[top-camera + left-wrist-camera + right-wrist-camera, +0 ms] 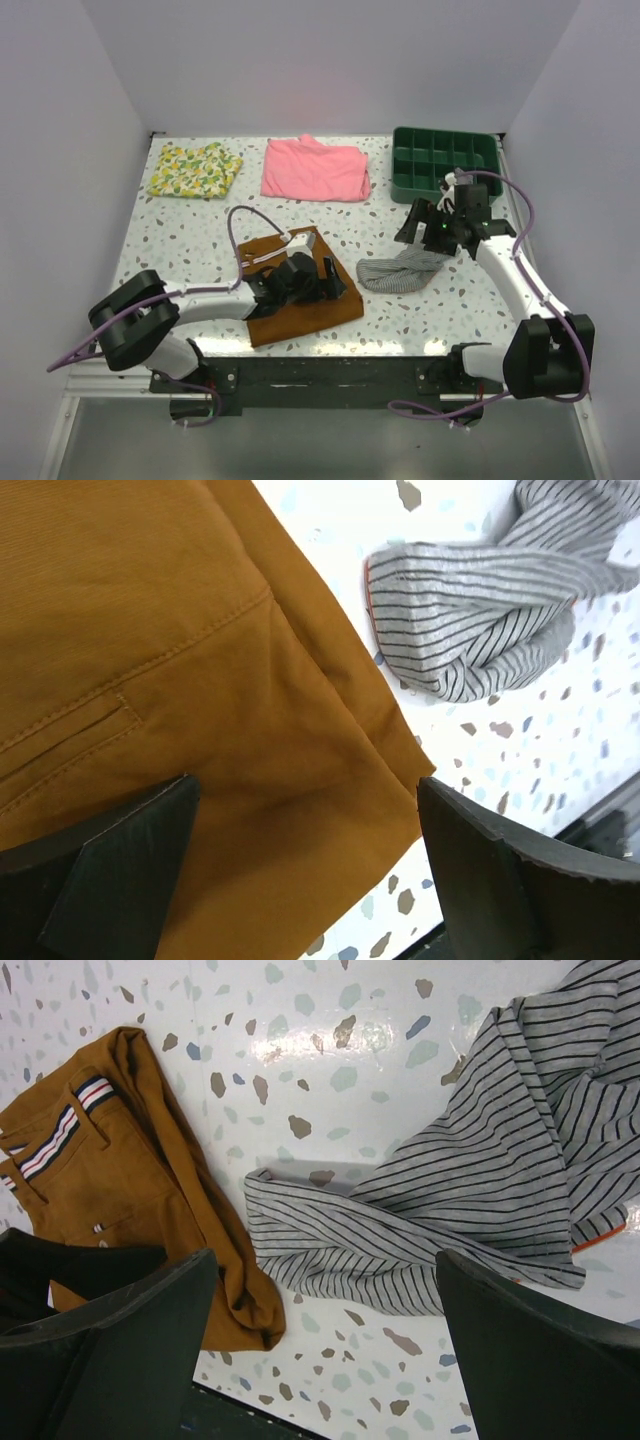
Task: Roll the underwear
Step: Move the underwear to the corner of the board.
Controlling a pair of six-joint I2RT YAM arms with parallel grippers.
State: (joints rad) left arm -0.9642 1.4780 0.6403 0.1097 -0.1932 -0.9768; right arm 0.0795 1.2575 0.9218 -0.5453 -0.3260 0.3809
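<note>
I see the underwear lying bunched up on the table, a bit right of the middle. It is not flat and not rolled. One end is wide and the other end pinches in under my right gripper. From the left wrist camera, its left edge has a thin red line and sits just beside the brown shorts. I cannot tell if the two touch.

My right gripper hangs over the far end of the underwear. Its jaws are spread wide with nothing in them.

My left gripper is over the right side of the brown shorts. In its own camera, the gripper gapes wide and holds nothing.

There is bare table behind the underwear, up to the pink garment and the green tray. There is some bare table to its right, before the table's right edge. The front edge of the table is near the underwear and the shorts. A yellow flowered cloth lies far off in the back left corner.
</note>
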